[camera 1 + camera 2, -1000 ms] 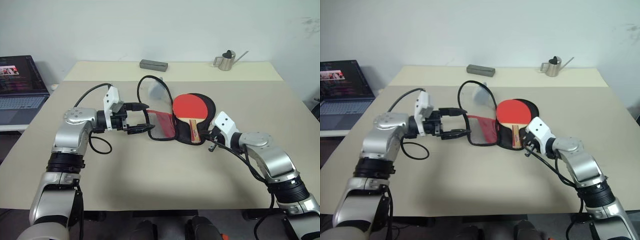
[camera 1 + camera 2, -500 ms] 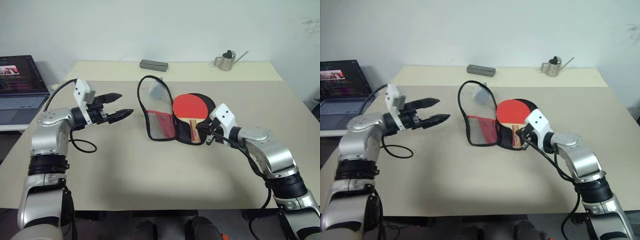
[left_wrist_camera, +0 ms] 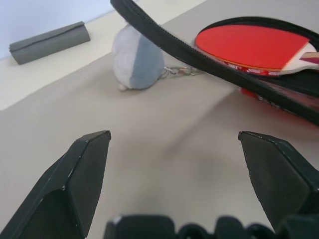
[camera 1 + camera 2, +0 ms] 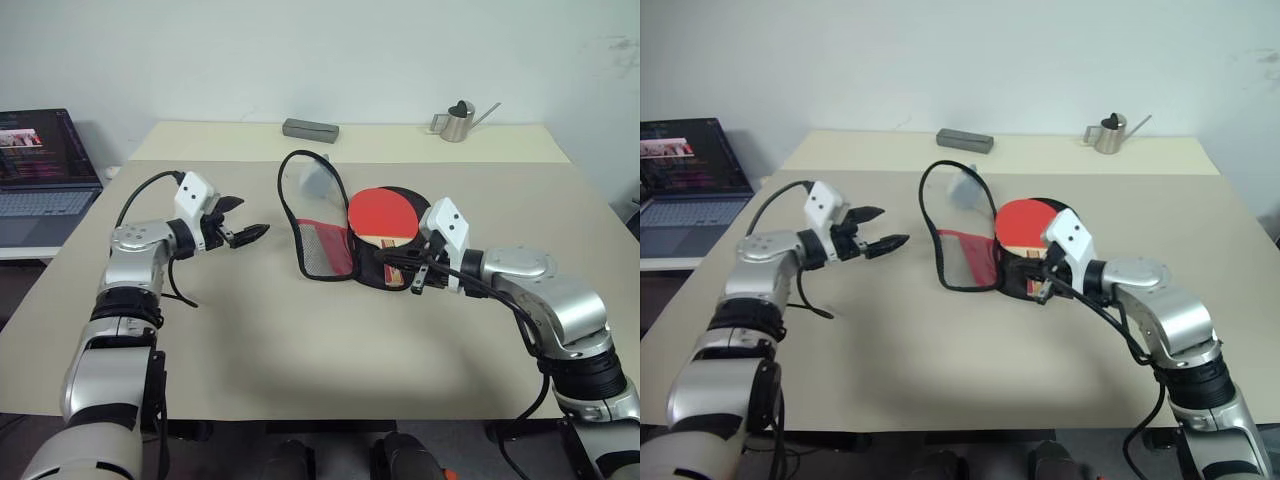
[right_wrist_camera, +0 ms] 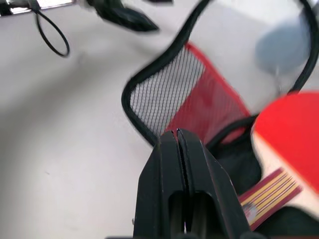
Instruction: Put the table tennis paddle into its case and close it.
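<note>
Two grippers over one beige table point(image 4: 300, 360). Left gripper point(image 4: 243, 220): fingers point(image 3: 82, 169) spread wide, holding nothing, above bare tabletop well apart from the case. Right gripper point(image 5: 177, 137): fingers pressed together, empty, tips just beside the paddle handle. Table tennis paddle point(image 4: 385, 215): red face up, lying on the black half of the case point(image 4: 335, 245) (flap open, red side and mesh panel showing). Blue-and-white plush charm beside the case's open flap. Far edge: grey block point(image 4: 310, 128), metal watering can point(image 4: 455, 120). Laptop point(image 4: 40, 170) at left.
</note>
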{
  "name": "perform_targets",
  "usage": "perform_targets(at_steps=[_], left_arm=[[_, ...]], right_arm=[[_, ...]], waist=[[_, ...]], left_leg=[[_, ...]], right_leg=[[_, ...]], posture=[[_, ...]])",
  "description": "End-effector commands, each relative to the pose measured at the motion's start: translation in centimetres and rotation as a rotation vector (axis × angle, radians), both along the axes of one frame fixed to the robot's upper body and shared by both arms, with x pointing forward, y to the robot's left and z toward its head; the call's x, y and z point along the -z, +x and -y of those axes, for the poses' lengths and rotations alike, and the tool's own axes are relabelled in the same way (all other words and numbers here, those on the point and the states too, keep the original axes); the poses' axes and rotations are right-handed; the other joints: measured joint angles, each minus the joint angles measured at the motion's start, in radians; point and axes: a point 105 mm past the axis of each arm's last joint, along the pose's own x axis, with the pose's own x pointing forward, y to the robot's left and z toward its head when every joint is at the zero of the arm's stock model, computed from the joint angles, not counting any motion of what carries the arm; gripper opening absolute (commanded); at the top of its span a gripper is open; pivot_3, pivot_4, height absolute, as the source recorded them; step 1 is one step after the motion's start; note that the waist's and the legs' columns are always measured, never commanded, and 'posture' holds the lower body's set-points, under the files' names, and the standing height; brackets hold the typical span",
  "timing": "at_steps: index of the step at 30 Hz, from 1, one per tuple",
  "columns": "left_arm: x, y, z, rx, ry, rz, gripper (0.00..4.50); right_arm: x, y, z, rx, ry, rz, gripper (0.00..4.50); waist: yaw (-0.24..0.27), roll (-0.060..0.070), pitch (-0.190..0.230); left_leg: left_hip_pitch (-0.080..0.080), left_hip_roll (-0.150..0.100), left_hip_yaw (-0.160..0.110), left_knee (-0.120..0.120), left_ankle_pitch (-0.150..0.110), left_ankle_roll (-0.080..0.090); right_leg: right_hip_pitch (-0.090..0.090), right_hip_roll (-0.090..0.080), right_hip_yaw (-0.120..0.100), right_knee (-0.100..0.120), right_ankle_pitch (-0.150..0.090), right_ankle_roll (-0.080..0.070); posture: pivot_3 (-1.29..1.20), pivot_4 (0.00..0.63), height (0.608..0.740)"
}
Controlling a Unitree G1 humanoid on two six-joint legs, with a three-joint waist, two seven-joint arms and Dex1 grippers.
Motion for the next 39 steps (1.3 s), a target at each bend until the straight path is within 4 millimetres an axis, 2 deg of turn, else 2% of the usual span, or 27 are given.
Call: perform_targets(at_steps=[1, 5, 9, 13, 16, 21, 27, 31, 39], left_arm=[[-0.7, 0.6, 0.7, 0.007, 0.034, 0.031, 3.57], [-0.2, 1.4, 1.3, -0.029, 0.067, 0.035, 2.20], [-0.1, 1.8, 1.5, -0.048, 0.090, 0.051, 2.20], [-0.4, 2.5, 0.9, -0.132, 0.097, 0.068, 2.20], [-0.4, 2.8, 1.4, -0.141, 0.088, 0.068, 2.20], [-1.5, 3.3, 4.5, -0.074, 0.075, 0.097, 2.20], [-2.6, 3.6, 7.9, -0.004, 0.101, 0.123, 2.20], [-3.6, 3.8, 11.3, 0.056, 0.098, 0.144, 2.20], [-2.8, 3.2, 16.5, 0.150, 0.138, 0.131, 2.20]], right_arm=[[-2.2, -0.4, 0.0, -0.012, 0.013, 0.075, 0.00], [-2.4, -0.4, 0.0, 0.001, 0.022, 0.083, 0.00], [-2.2, -0.7, 0.0, 0.006, 0.020, 0.076, 0.00], [-2.0, -1.0, 0.0, 0.014, 0.023, 0.073, 0.00], [-2.1, -1.0, 0.0, 0.023, 0.024, 0.076, 0.00], [-1.9, -1.9, 0.5, 0.010, -0.009, 0.068, 0.00], [-1.7, -2.5, 2.2, 0.053, -0.038, 0.041, 0.00], [-1.1, -3.6, 3.5, 0.112, -0.040, 0.014, 0.00], [-0.7, -5.0, 4.2, 0.223, -0.014, -0.002, 0.00]], waist=[[0.000, 0.000, 0.000], [-0.006, 0.000, 0.000], [-0.003, 0.000, 0.000], [-0.002, 0.000, 0.000], [-0.001, 0.000, 0.000], [0.002, -0.001, 0.000], [0.002, -0.001, 0.000], [0.003, -0.002, 0.000], [-0.001, -0.002, 0.000]], left_leg=[[0.000, 0.000, 0.000, 0.000, 0.000, 0.000], [0.000, 0.000, 0.000, 0.000, 0.000, 0.000], [0.000, 0.000, 0.000, 0.000, 0.000, 0.000], [0.000, 0.000, 0.000, 0.000, 0.000, 0.000], [0.000, 0.000, 0.000, 0.000, 0.000, 0.000], [-0.001, 0.000, 0.000, 0.000, 0.000, 0.000], [-0.001, 0.000, 0.000, 0.000, 0.000, 0.000], [-0.001, 0.000, 0.000, 0.000, 0.000, 0.000], [0.000, 0.000, 0.000, 0.000, 0.000, 0.000]], right_leg=[[0.000, 0.000, 0.000, 0.000, 0.000, 0.000], [-0.001, 0.000, 0.001, 0.000, 0.000, 0.000], [-0.001, 0.000, 0.000, 0.000, 0.000, 0.000], [-0.001, 0.000, 0.000, 0.000, 0.000, 0.000], [-0.001, 0.000, 0.000, 0.000, 0.000, 0.000], [-0.001, 0.000, 0.000, 0.000, 0.000, 0.000], [-0.001, 0.000, 0.000, 0.000, 0.000, 0.000], [0.000, 0.000, 0.000, 0.000, 0.000, 0.000], [0.000, 0.001, 0.001, 0.000, 0.000, 0.000]], posture=[[0.00, 0.150, 0.740], [0.00, 0.150, 0.740], [0.00, 0.150, 0.740], [0.00, 0.150, 0.740], [0.00, 0.150, 0.740], [0.00, 0.150, 0.740], [0.00, 0.150, 0.740], [0.00, 0.150, 0.740], [0.00, 0.150, 0.740]])
